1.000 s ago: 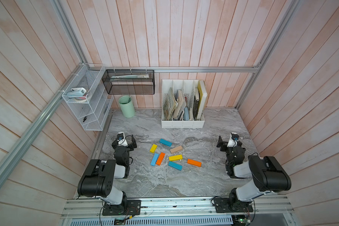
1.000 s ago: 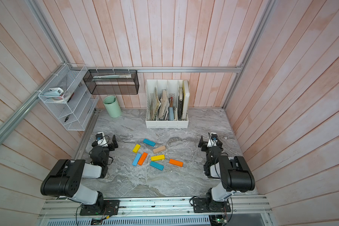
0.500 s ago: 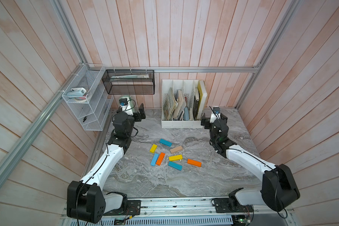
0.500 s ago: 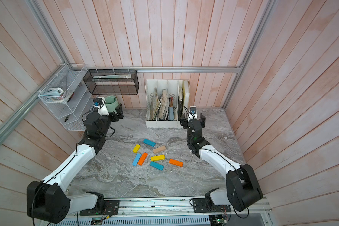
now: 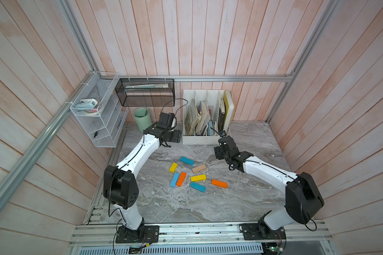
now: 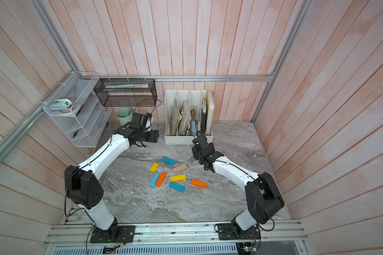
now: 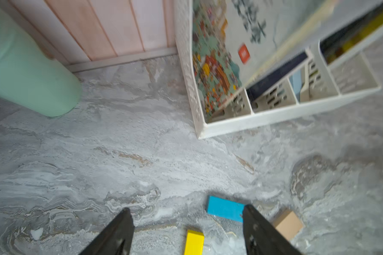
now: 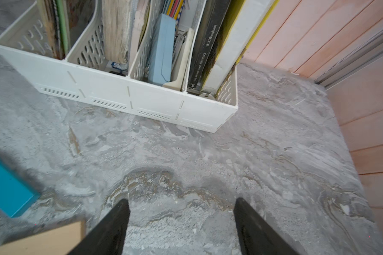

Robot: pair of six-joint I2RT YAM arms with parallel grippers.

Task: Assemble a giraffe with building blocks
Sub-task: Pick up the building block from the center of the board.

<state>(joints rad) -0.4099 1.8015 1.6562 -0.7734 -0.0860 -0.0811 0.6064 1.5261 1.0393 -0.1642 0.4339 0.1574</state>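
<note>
Several building blocks lie loose and scattered flat on the marble table in both top views: a teal one (image 5: 186, 160), a yellow one (image 5: 173, 167), a tan one (image 5: 199, 168), an orange one (image 5: 219, 183) and others. No giraffe figure shows. My left gripper (image 5: 174, 138) hovers behind the cluster, open and empty (image 7: 186, 208), with a teal block (image 7: 224, 208) and a yellow block (image 7: 194, 241) below it. My right gripper (image 5: 218, 152) is open and empty (image 8: 181, 200) over bare table, to the right of the tan block (image 8: 42, 240).
A white file rack (image 5: 206, 140) full of books stands at the back, close to both grippers. A green cup (image 5: 142, 119) sits at the back left. A wire shelf (image 5: 97, 123) and a black mesh basket (image 5: 146, 95) hang on the walls.
Both arms have unfolded from their folded pose at the table's front, reached to the back, and risen. The blocks have not moved.
</note>
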